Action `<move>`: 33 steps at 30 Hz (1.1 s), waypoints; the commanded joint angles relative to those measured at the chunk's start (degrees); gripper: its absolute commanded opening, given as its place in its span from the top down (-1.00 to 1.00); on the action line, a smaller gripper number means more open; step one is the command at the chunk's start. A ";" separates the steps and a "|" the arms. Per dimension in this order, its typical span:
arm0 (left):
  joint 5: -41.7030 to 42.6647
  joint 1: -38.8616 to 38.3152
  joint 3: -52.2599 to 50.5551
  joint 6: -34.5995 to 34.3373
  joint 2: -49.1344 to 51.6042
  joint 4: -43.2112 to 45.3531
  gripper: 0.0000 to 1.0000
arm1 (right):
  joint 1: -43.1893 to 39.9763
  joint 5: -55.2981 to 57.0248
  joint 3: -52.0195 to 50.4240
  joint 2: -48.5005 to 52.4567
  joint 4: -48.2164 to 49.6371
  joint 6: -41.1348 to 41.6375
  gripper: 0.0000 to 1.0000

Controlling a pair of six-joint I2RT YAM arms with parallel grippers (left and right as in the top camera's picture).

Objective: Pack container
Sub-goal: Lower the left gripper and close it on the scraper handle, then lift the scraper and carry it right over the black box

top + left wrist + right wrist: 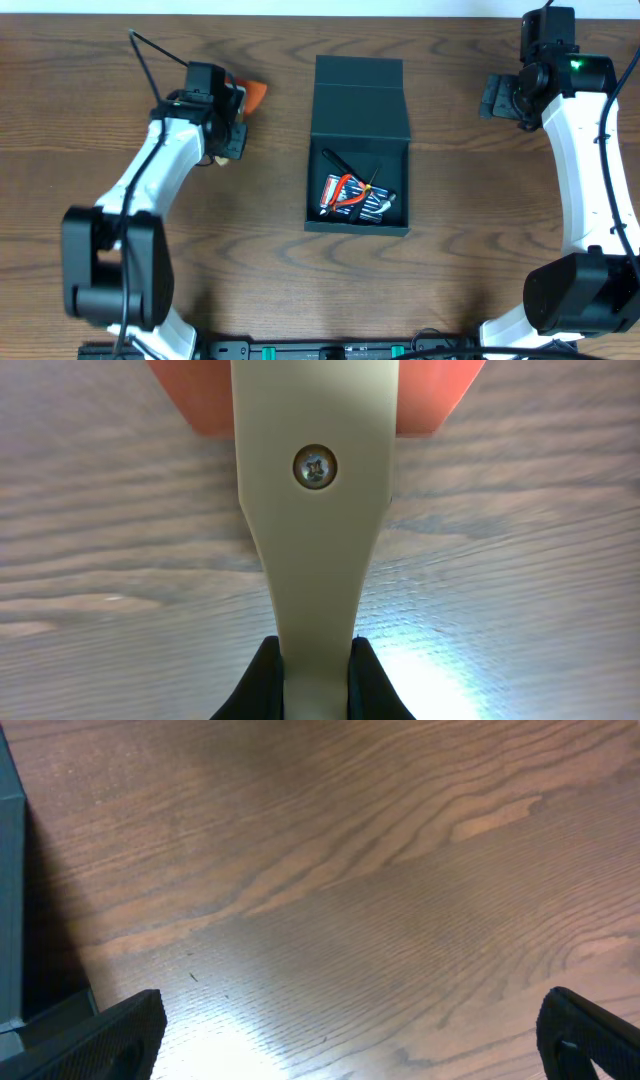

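Observation:
The dark teal container lies open in the middle of the table, lid flap folded back. Inside it are red-handled pliers and other small tools. My left gripper is left of the container, shut on a scraper. In the left wrist view the scraper's cream handle with one screw runs up from between my fingers to an orange blade, just above the wood. My right gripper is open at the far right, nothing between its fingers. The container's edge shows at its left.
The wooden table carries nothing else besides the box and the scraper. A thin black cable rises from the left arm. Both arm bases stand at the near edge.

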 commanded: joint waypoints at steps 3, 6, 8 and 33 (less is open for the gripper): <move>0.00 0.22 2.03 -0.09 -7.10 -1.25 0.89 | -0.09 0.22 1.11 -0.22 -0.02 0.81 -0.98; 0.92 -0.31 2.03 0.20 -10.54 -2.34 0.88 | -0.09 0.22 1.11 -0.22 -0.02 0.81 -0.98; 2.03 -0.94 2.03 0.50 -12.61 -3.13 0.88 | -0.09 0.22 1.11 -0.22 -0.02 0.81 -0.98; 10.03 -26.93 2.01 7.87 -17.00 -3.96 0.89 | -0.09 0.20 1.11 -0.22 -0.02 0.81 -0.98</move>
